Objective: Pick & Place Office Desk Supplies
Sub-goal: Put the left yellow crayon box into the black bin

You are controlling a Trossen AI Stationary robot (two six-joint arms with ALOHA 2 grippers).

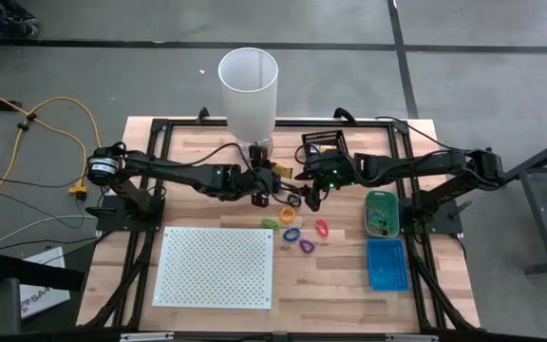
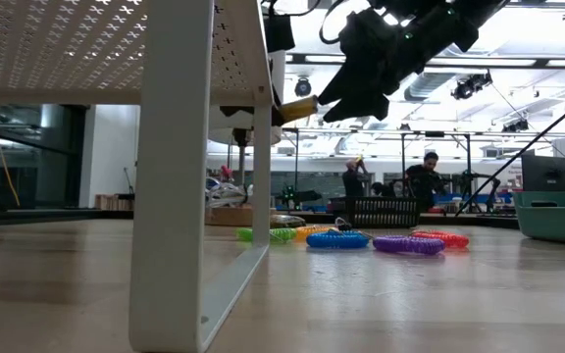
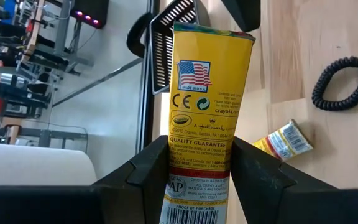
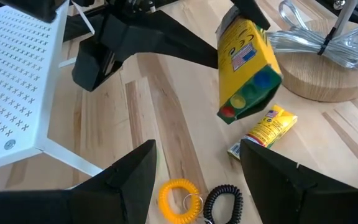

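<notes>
High view: the left gripper (image 1: 262, 186) was clamped on a yellow crayon box (image 1: 265, 181) above the desk (image 1: 207, 142) centre, near the white cylinder (image 1: 249, 90). The right gripper (image 1: 309, 198) stood with fingers apart just right of it.

Low view: coiled loops (image 2: 337, 238) lay on the desk.

Left wrist view: the box sat upright between the fingers (image 3: 138, 168).

Right wrist view: a small yellow packet (image 4: 264, 132), yellow loop (image 4: 178, 199) and black loop (image 4: 222, 202) lay below the raised box.

Yellow crayon box (image 3: 205, 106), flag-printed; yellow coil loop (image 4: 179, 199); black coil loop (image 3: 342, 83); white perforated board (image 1: 216, 266); blue tray (image 1: 386, 263).
</notes>
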